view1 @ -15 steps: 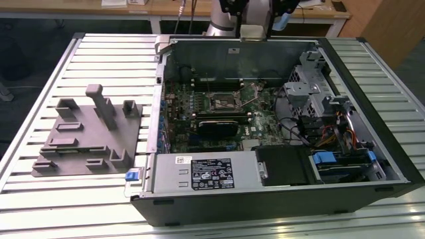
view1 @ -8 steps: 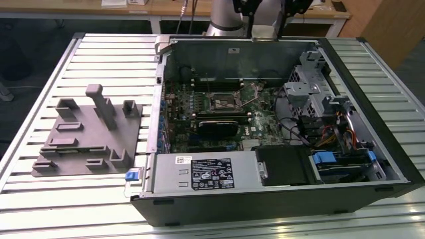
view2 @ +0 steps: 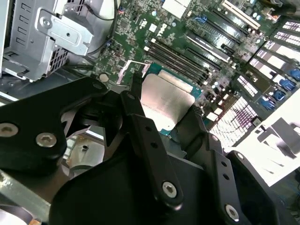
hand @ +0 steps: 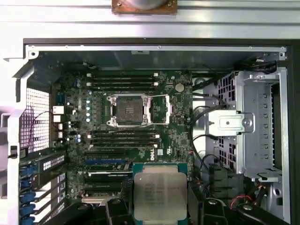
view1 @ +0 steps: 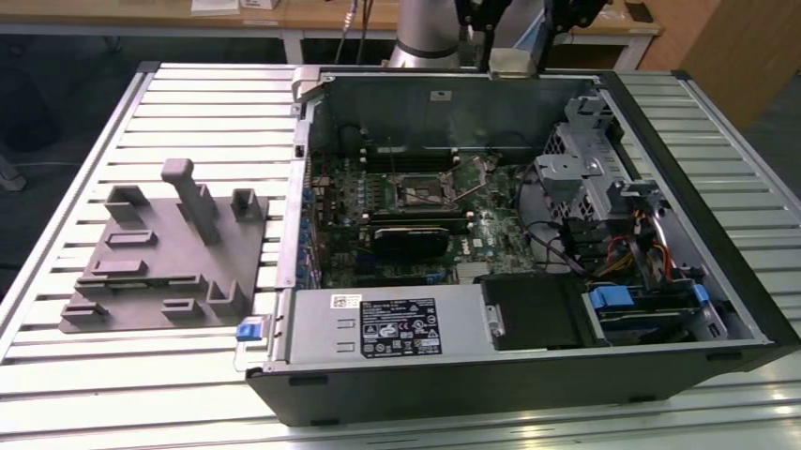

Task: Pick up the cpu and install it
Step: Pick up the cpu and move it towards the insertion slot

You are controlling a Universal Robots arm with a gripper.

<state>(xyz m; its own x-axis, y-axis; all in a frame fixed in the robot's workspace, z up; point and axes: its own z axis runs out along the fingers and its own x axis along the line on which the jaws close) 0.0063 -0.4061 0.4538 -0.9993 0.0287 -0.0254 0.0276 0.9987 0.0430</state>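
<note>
The cpu [hand: 159,191] is a small flat square chip with a silvery metal top on a green edge. My gripper [hand: 160,208] is shut on it, with a black finger at each side. In the second wrist view the cpu [view2: 167,100] shows tilted between the same fingers [view2: 140,123] of the gripper [view2: 164,108]. It hangs above the open computer case, well clear of the motherboard. The empty cpu socket [hand: 128,110] lies on the green board with its metal frame swung open. In the exterior view the socket [view1: 419,192] sits mid-board, and the arm [view1: 426,37] stands behind the case.
The case [view1: 300,169] lies open on a slatted table. A grey power supply box [view1: 388,323] fills its near side and a black heatsink block [view1: 407,239] sits below the socket. A metal drive cage [hand: 253,126] stands beside the board. A grey fixture plate [view1: 163,253] lies at the exterior view's left.
</note>
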